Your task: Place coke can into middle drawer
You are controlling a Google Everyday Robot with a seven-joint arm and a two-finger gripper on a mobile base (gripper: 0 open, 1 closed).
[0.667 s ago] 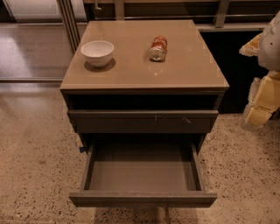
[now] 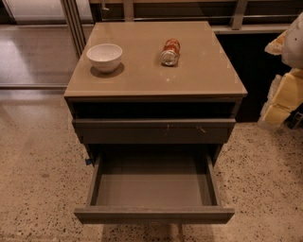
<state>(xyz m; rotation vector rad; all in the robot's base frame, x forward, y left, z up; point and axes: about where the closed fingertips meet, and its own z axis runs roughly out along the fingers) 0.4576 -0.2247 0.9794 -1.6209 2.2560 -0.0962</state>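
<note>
The coke can [image 2: 170, 51] lies on its side on the cabinet top [image 2: 142, 80], right of centre, with its silver end facing me. The middle drawer [image 2: 154, 213] is pulled fully out below, and its flat grey floor [image 2: 151, 186] holds nothing. My gripper [image 2: 283, 99] shows as pale yellow and white parts at the right edge of the view. It is beside the cabinet, well clear of the can and higher than the cabinet top, and partly cut off by the frame.
A white bowl [image 2: 104, 56] stands on the cabinet top at the left. A closed drawer front with small pale scuffs [image 2: 154, 130] sits above the open drawer. Speckled floor [image 2: 38, 179] surrounds the cabinet. A dark wall and railing [image 2: 189, 9] are behind.
</note>
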